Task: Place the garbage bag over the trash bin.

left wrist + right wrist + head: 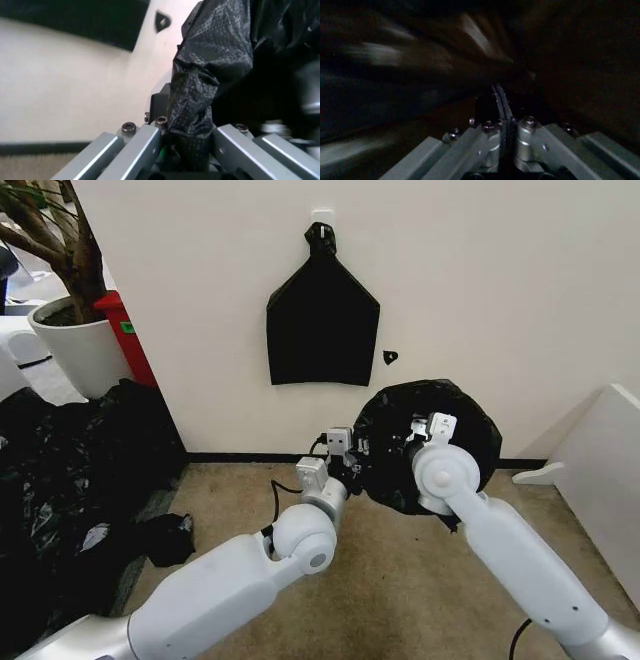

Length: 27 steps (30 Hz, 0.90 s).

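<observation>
The garbage bag is glossy black plastic stretched into a round, drum-like shape held up in front of the wall. The trash bin is hidden; no white of it shows under the plastic. At the bag's left edge my left gripper is shut on a bunched fold of the bag, which runs up between the fingers of the left gripper. My right gripper reaches into the bag's upper middle. In its wrist view the right gripper sits inside the dark plastic, its fingers shut.
A flat black bag hangs from a wall hook, with a small black scrap beside it. Black plastic sheeting is heaped on the floor at left, behind it a white plant pot. A white panel leans at right.
</observation>
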Tool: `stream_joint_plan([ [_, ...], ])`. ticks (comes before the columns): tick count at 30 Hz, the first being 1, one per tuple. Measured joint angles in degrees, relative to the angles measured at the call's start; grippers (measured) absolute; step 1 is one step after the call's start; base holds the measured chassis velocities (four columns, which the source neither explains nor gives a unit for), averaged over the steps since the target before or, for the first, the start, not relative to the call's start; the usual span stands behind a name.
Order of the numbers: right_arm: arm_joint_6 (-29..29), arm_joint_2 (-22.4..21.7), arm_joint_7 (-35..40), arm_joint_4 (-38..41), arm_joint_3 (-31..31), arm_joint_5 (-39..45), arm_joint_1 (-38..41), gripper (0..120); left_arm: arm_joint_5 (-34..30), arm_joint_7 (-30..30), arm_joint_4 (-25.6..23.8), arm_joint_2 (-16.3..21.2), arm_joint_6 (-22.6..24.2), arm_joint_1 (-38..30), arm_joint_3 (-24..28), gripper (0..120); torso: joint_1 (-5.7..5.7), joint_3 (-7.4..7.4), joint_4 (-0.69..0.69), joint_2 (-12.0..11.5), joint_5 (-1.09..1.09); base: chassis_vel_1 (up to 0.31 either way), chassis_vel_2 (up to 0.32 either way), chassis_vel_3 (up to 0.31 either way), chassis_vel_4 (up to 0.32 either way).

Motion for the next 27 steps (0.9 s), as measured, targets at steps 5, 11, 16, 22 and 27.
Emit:
stream_joint_plan([
  [5,-0.19,-3.37,-1.70,7.60,1.47,1.40,-1.82,0,-8.73,-4.43,0.06,-0.87,1.27,0.14,-1.52,0,0.00,0.00,0.03,0.00,0.00,0.000,0.000,0.000,0.000],
  [11,1.93,-10.86,-13.70,18.90,8.19,-1.88,-11.70,0,-18.13,-10.22,0.75,-2.10,3.77,0.39,-3.32,0,0.00,-0.01,-0.04,0.00,0.01,0.000,0.000,0.000,0.000],
  [16,8.17,-12.90,-21.19,23.54,11.45,-7.01,-14.93,0,-25.08,-19.37,0.51,-2.22,8.52,1.73,-6.07,0,0.00,-0.01,0.03,0.00,0.01,0.000,0.000,0.000,0.000],
  [22,8.88,-13.04,-31.05,24.83,27.25,-16.77,-26.83,0,-30.05,-26.97,2.45,-3.24,12.98,1.74,-7.01,0,0.00,0.00,0.03,0.01,-0.02,0.000,0.000,0.000,0.000],
  [27,7.22,-8.26,-42.20,27.42,42.42,-21.04,-42.63,0,-32.37,-28.69,3.96,-4.25,14.01,2.58,-6.64,0,-0.01,-0.01,-0.05,0.01,-0.03,0.000,0.000,0.000,0.000],
])
